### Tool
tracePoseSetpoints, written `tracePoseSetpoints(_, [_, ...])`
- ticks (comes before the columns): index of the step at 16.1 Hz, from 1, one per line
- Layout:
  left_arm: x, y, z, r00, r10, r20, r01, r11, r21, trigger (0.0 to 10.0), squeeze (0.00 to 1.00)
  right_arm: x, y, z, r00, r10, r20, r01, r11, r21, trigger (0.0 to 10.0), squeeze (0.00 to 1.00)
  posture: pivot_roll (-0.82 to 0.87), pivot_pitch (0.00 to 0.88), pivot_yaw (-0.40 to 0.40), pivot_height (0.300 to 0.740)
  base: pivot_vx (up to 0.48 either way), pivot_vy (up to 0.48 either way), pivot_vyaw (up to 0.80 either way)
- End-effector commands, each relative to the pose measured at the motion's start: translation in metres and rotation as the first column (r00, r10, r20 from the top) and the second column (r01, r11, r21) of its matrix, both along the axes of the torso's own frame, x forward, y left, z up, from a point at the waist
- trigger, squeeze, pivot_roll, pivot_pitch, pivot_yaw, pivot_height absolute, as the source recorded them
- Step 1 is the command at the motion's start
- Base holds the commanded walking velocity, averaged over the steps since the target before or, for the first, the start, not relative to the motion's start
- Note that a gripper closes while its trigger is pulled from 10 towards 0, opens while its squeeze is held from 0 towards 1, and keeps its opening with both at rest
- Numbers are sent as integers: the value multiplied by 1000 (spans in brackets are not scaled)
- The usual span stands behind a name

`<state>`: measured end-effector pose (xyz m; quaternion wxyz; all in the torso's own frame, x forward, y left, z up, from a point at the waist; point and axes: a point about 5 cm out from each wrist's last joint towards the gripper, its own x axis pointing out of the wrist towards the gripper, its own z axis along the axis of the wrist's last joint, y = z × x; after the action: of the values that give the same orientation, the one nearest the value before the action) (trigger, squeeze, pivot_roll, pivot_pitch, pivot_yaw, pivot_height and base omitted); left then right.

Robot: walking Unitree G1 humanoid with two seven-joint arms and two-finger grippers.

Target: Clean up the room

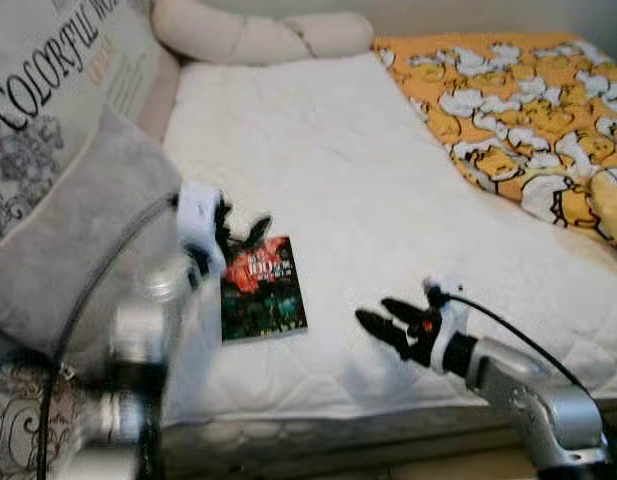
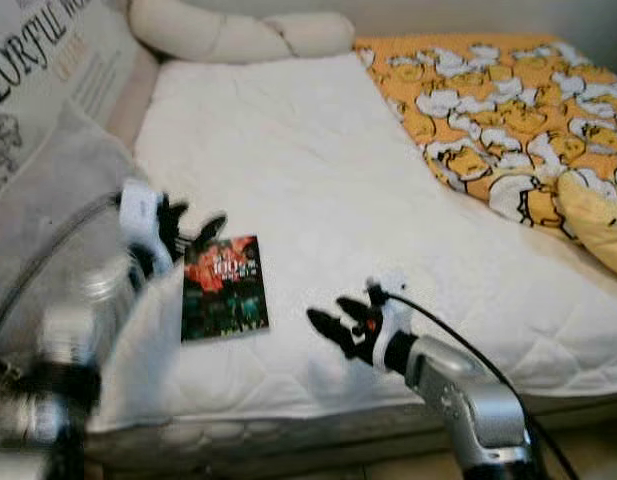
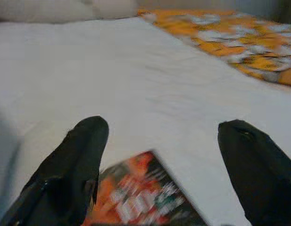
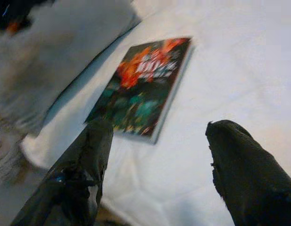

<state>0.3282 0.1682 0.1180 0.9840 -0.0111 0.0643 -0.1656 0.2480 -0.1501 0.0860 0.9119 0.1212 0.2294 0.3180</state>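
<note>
Between our two claws lies the book (image 1: 262, 288), flat on the white bed (image 1: 368, 170) near its front edge. Our left claw (image 1: 240, 232) hovers just above the book's far end, fingers spread wide and holding nothing, seemingly lined up to close on it. Our right claw (image 1: 386, 322) hangs low over the sheet beside the book, also wide open and empty, pointing toward it as if to steady or share the pick. Beyond sit a grey pillow (image 1: 73, 225) and an orange blanket (image 1: 518, 110).
</note>
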Motion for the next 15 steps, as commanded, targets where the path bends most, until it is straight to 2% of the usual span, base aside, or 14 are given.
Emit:
tracePoseSetpoints(1, [-3, 12, 20, 986, 118, 118, -120, 993, 10, 10000, 1000, 4, 2, 6, 996, -34, 77, 40, 996, -82, 10000, 0, -124, 0, 40, 740, 0, 0, 0])
tracePoseSetpoints(3, [-16, 13, 18, 983, 144, 113, -146, 989, 9, 10000, 1000, 8, 7, 10, 986, -65, 153, 80, 992, -95, 10000, 0, -123, 0, 33, 740, 0, 0, 0])
tracePoseSetpoints(4, [-33, 13, 11, 982, 163, 100, -167, 986, 29, 10000, 1000, 13, 11, 14, 967, -152, 203, 177, 978, -114, 10000, 0, -105, 0, 19, 740, 0, 0, 0])
tracePoseSetpoints(6, [-40, 14, 9, 981, 178, 77, -181, 983, 39, 10000, 1000, 14, 11, 15, 954, -181, 237, 220, 963, -154, 10000, 0, -104, 0, 16, 740, 0, -300, 0])
tracePoseSetpoints(7, [-50, 15, 8, 981, 186, 52, -190, 979, 75, 10000, 1000, 15, 7, 14, 934, -250, 254, 301, 935, -188, 10000, 0, -99, 0, 4, 740, 0, -371, 0])
tracePoseSetpoints(9, [-62, 18, 4, 981, 193, 23, -195, 973, 121, 10000, 1000, 17, -1, 9, 903, -393, 175, 418, 899, -134, 10000, 0, -92, 0, -6, 740, 0, -362, 0])
tracePoseSetpoints(10, [-62, 21, 4, 977, 213, 28, -215, 963, 165, 10000, 1000, 17, -1, 10, 901, -395, 180, 419, 899, -124, 10000, 0, -83, 0, -10, 740, 0, -356, 0])
tracePoseSetpoints(12, [-59, 21, 9, 972, 236, 18, -236, 964, 123, 10000, 1000, 17, -2, 11, 902, -384, 198, 413, 900, -139, 10000, 0, -70, 0, -24, 740, 0, -373, 0])
tracePoseSetpoints(15, [-57, 20, 9, 971, 239, -22, -233, 963, 138, 10000, 1000, 21, 4, 19, 901, -369, 228, 405, 904, -137, 10000, 0, -93, 0, -18, 740, 0, -379, 0])
